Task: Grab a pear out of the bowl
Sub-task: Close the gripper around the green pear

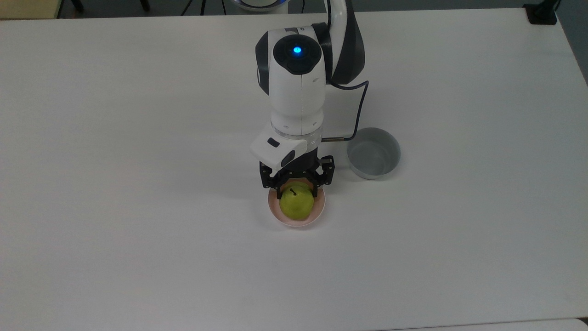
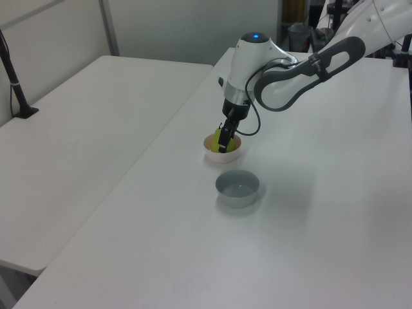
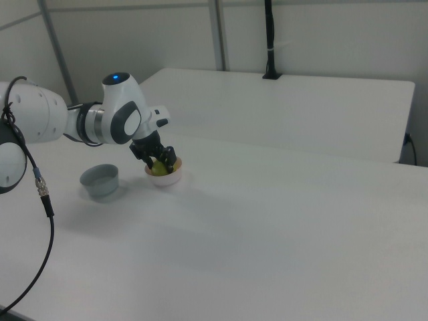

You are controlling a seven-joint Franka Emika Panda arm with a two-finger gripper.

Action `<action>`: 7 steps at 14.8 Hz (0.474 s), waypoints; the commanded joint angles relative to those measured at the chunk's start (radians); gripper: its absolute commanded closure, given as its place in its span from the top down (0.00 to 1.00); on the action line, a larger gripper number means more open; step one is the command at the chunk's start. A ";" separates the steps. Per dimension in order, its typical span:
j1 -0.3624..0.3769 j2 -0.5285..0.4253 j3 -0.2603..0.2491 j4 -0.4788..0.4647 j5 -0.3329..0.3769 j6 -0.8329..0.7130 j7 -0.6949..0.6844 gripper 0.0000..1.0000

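The claw [image 1: 296, 189] is down in the bowl [image 1: 275, 211], its two fingers closed against the pear's [image 1: 297, 204] upper sides, one on either flank just beside the stem. The pear sits in the bowl, directly under and between the fingers, most of its body bulging out on the side away from the arm in the top view.

The step in hand looks like the grasp itself: the grip seems made, but the fruit is not yet lifted. The next move calls for a straight rise, slow enough that the rounded, smooth fruit does not slip from a hold taken high on its shoulders, and that the bowl is not dragged along.

Count: one pear, one pink bowl, one grey bowl [image 1: 373, 153] standing on the surface [image 1: 138, 138] to the claw's side at the top view's right, apart from it.
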State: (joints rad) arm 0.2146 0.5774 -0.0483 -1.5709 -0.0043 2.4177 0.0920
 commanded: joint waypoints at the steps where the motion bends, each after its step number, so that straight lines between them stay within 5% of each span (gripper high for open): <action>1: 0.012 0.002 -0.007 0.000 -0.011 0.023 0.023 0.47; 7: 0.014 -0.042 -0.007 0.005 -0.006 0.005 0.025 0.42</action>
State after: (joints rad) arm 0.2152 0.5777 -0.0482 -1.5584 -0.0043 2.4177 0.0920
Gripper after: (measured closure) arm 0.295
